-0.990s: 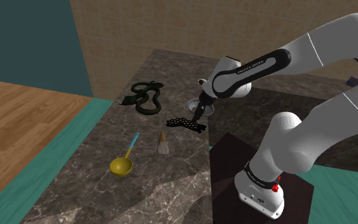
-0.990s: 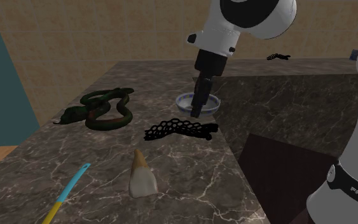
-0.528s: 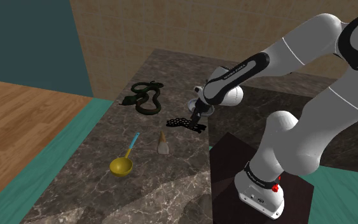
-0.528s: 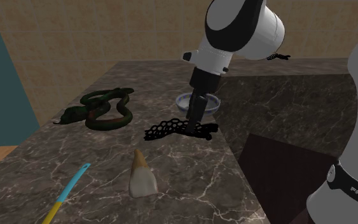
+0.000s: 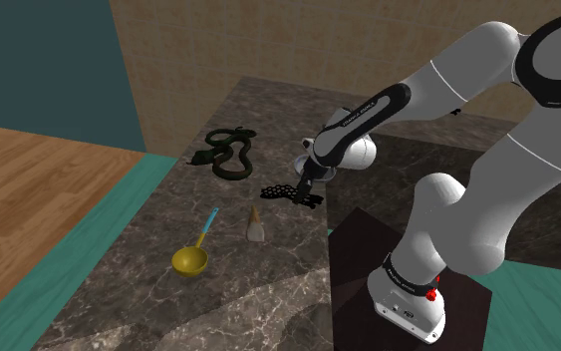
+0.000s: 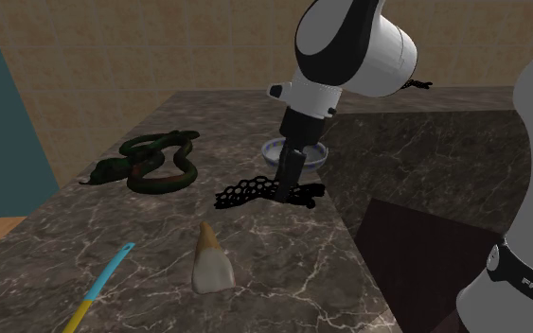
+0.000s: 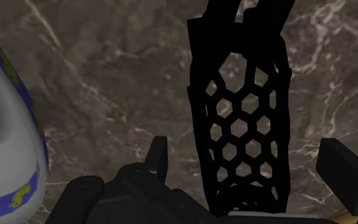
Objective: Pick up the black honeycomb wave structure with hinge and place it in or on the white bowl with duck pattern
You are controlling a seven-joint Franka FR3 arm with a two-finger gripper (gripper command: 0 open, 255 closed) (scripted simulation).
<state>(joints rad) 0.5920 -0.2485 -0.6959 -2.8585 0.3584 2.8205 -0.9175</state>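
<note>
In the shoulder view my gripper [image 5: 305, 190] is down at the lattice [image 5: 276, 190], which lies flat on the counter [image 5: 268, 284] near the edge by the stand. The second exterior view puts the fingertips at the lattice's middle, with the bowl [image 6: 319, 156] just behind it, toward the wall. In the wrist view the fingers [image 7: 158, 156] stand apart on either side of the lattice, touching neither side. I judge the approach done; closing, lifting and the carry to the bowl are left.

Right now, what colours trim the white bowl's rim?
White bowl: blue band, yellow marks; clearest in wrist view.
</note>
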